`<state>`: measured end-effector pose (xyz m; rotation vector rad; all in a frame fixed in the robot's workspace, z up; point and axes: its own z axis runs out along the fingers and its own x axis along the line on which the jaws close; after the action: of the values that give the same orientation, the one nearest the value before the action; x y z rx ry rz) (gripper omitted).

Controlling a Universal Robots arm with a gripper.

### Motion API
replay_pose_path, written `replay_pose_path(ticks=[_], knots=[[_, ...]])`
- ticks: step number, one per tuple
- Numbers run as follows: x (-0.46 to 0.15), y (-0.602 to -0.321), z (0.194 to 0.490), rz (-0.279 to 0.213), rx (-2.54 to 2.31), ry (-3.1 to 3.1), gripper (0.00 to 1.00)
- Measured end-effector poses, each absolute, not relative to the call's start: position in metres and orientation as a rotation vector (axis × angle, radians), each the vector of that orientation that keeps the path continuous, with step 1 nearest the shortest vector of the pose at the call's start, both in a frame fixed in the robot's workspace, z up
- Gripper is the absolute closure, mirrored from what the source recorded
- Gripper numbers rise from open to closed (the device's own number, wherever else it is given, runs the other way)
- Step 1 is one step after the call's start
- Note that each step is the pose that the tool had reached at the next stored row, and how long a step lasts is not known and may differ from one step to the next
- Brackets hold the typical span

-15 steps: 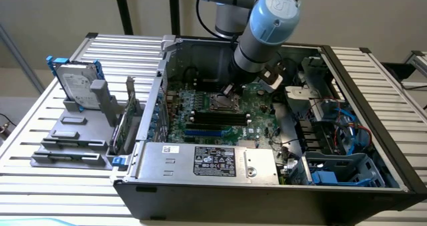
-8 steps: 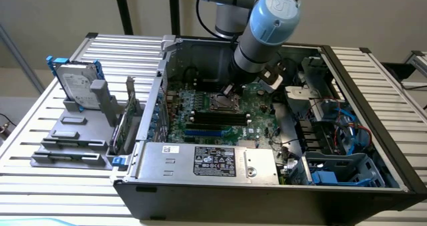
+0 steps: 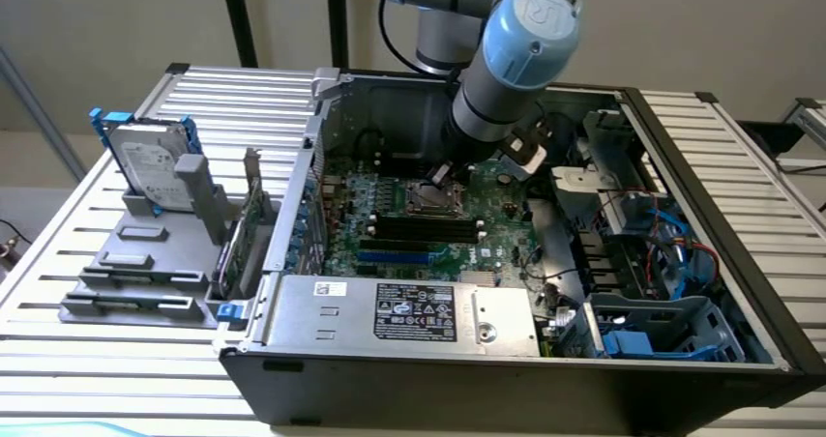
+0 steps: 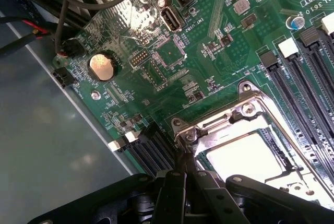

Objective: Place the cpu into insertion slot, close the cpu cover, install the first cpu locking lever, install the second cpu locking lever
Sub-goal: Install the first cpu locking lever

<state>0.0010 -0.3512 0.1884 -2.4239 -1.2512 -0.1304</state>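
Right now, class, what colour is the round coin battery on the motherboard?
Shiny copper-gold; the coin battery shows best in the wrist view, set on the green motherboard.

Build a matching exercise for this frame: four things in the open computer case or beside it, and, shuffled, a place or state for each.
Things:
1. silvery metal cpu cover
2. round coin-cell battery
3. grey hard drive
4. black gripper

Places or states:
A. standing upright outside the case, at the exterior view's left
B. shut, tips at the corner of the socket frame
C. lying flat over the silvery chip
D. set in the green motherboard, away from the socket

Pairs: 1-C, 2-D, 3-A, 4-B
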Motion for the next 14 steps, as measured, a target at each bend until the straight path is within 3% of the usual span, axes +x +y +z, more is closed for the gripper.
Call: replay_pose_path(ticks=[14], knots=[[0.0008,-0.3515,0.1922,-0.135,-2.414,-1.251,0.89]])
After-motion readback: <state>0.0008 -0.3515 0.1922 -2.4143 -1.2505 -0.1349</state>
